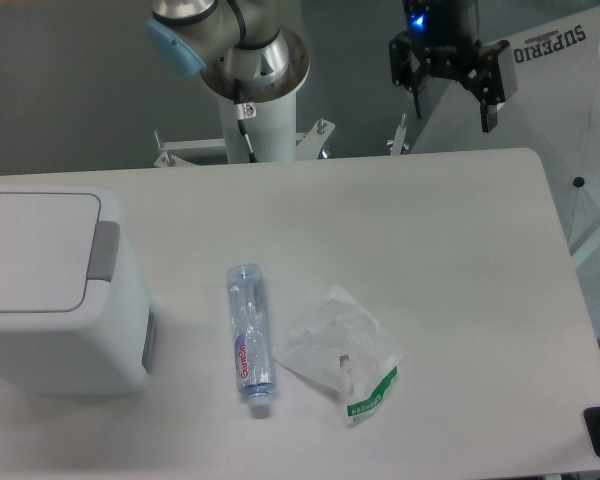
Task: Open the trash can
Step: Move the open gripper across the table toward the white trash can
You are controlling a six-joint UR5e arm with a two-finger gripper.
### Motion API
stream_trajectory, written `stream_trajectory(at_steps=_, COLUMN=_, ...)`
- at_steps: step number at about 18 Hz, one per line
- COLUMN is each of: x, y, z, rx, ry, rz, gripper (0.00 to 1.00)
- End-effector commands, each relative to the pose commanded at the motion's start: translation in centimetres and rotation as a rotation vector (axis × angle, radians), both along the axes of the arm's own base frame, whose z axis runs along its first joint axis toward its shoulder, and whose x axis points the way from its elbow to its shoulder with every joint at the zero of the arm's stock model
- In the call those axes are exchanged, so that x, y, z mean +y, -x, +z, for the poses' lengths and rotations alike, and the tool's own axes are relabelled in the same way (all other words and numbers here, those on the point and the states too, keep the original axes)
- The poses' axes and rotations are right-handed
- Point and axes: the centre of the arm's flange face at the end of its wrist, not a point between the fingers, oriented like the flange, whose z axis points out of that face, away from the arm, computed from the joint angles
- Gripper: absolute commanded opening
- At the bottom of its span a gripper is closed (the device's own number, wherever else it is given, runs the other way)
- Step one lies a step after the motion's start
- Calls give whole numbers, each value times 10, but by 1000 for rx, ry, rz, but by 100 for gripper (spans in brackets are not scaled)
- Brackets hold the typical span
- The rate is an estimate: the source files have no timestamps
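White trash can (pixel 55 300), lid shut, table's left.

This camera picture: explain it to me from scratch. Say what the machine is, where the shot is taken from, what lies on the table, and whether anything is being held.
It is a single shot from a fixed camera looking down on a white table. The machine is a robot arm; its white base column stands at the far edge. Its grasping part, the black tool, hangs at the top right, above the table's far edge. Its two fingers are spread apart and hold nothing.

On the left stands the trash can, a big white bin with a flat lid, closed, and a grey push tab. In the middle a clear plastic bottle lies on its side. Beside it, to the right, lies a crumpled thin plastic bag with a green strip.
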Motion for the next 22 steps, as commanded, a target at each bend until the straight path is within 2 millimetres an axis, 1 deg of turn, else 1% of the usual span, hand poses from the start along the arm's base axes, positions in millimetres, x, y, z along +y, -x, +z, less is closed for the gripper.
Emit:
stream_trajectory(at_steps=3, x=0, y=-2, z=-1, rx=-2, ry=-1, rz=-4, gripper=100)
stream_trajectory(at_steps=6, x=7, y=-7, z=-2, rx=-23, ry=-46, rz=-26, gripper=100)
stream_trajectory(at_steps=7, x=7, y=-7, z=-5, rx=-32, ry=-54, rz=-7, gripper=100)
stream_trajectory(at_steps=8, x=7, y=-8, z=-2, rx=-39, ry=-75, rz=29, gripper=100)
stream_trajectory(at_steps=10, x=18, y=-13, z=0, rx=-82, ry=-161, rz=73, gripper=100)
stream_trajectory(at_steps=12, x=24, y=-15, z=3, rx=-120, ry=-228, rz=112, gripper=100)
stream_trajectory(at_steps=15, x=27, y=-22, z=5, rx=-134, ry=-255, rz=123, gripper=100)
stream_trajectory(at_steps=19, x=52, y=-43, z=4, rx=-191, ry=-313, rz=116, gripper=100)
stream_trajectory(at_steps=20, x=62, y=-48, z=3, rx=-210, ry=-329, rz=100, gripper=100)
stream_trajectory(at_steps=22, x=76, y=-47, z=5, rx=-218, ry=-360, rz=80, gripper=100)
